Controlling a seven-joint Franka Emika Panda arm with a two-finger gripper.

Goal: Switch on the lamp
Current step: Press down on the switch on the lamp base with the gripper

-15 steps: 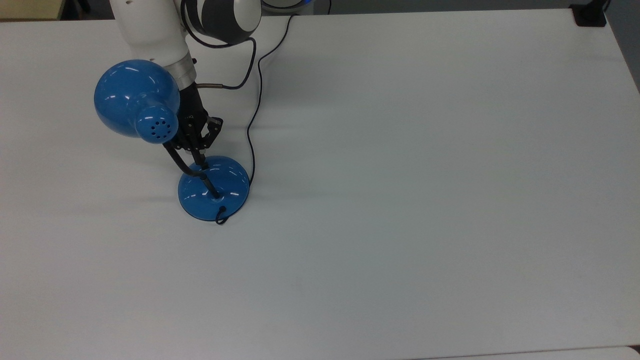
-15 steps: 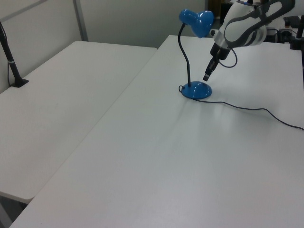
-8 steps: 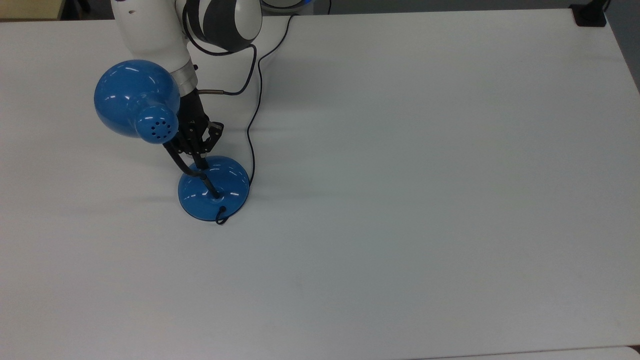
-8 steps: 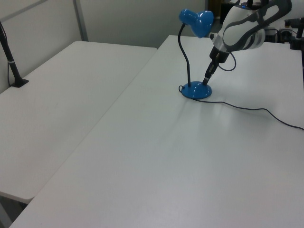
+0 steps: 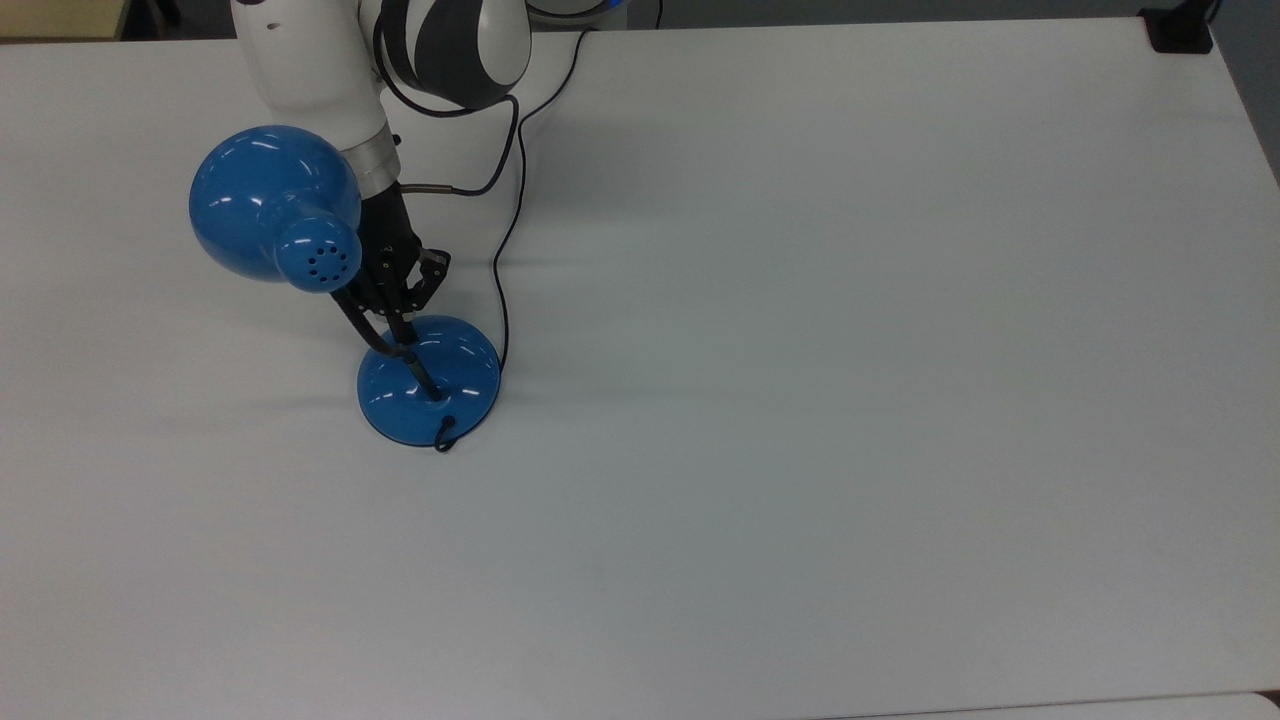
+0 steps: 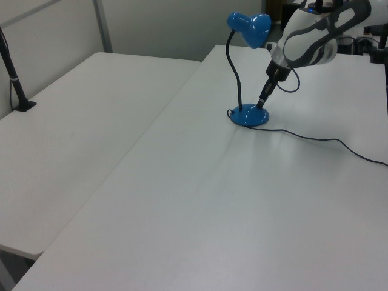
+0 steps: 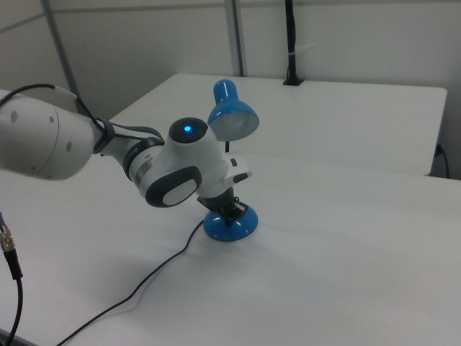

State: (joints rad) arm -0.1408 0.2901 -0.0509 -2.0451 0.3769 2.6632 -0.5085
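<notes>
The lamp stands at the top view's left. Its glossy blue dome shade (image 5: 265,200) with vent holes sits on a black gooseneck (image 5: 375,335) above a round blue base (image 5: 455,375). My gripper (image 5: 400,322) points down with its black fingers together, the tips touching the far part of the base beside the neck. In the left view the gripper (image 6: 261,105) meets the base (image 6: 248,117) under the shade (image 6: 250,22). In the right view the arm's body covers most of the gripper above the base (image 7: 230,225); the shade (image 7: 232,114) faces down with a pale inside.
The lamp's black cord (image 5: 508,240) runs from the base toward the table's far edge, close to the arm. A black clamp (image 5: 1178,30) sits at the top view's upper right corner. A second white table (image 6: 73,121) adjoins in the left view.
My gripper has come down from above the base until its tips touch it. The lamp's shade and base have shifted slightly toward the bottom of the top view.
</notes>
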